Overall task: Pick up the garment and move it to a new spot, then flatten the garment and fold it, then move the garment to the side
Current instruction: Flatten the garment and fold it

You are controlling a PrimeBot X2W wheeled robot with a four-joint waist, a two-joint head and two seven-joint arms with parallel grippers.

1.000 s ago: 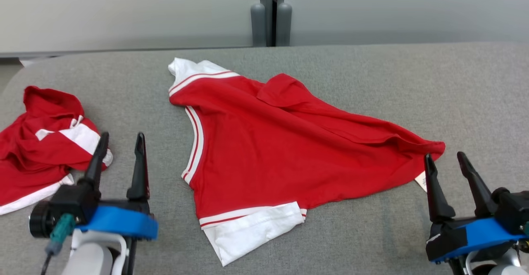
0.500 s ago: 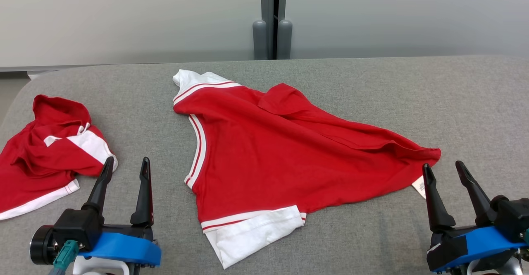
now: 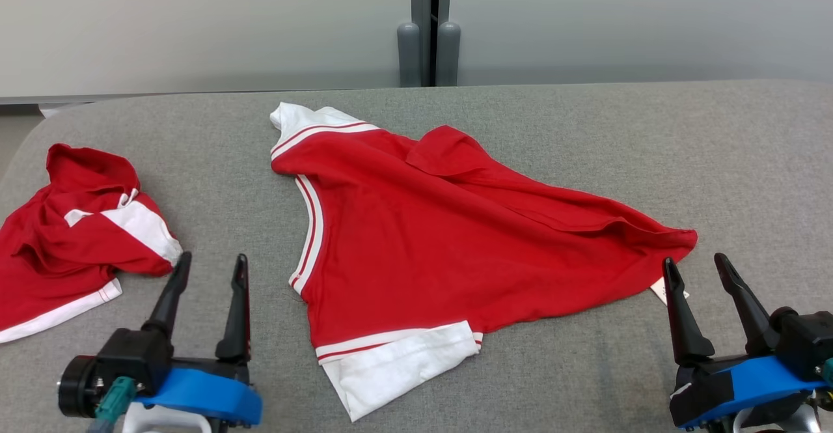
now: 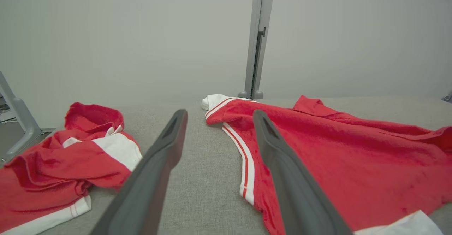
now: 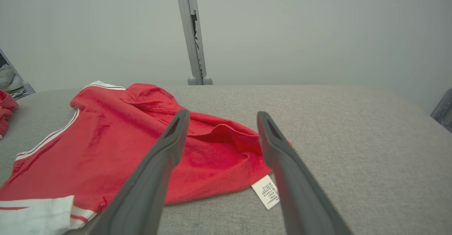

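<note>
Garment (image 3: 442,237) lies rumpled at frame centre on desk (image 3: 748,159). Left claw (image 3: 213,256) lower left, right claw (image 3: 694,260) lower right, both spread, empty. Best: right pinches hem corner near label (image 3: 658,288), left takes striped edge (image 3: 311,224), pull apart evenly.

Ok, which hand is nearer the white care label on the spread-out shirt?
Right. The right hand is open right beside the care label at the shirt's corner; the left hand is off the shirt's opposite side, near its striped trim.
</note>
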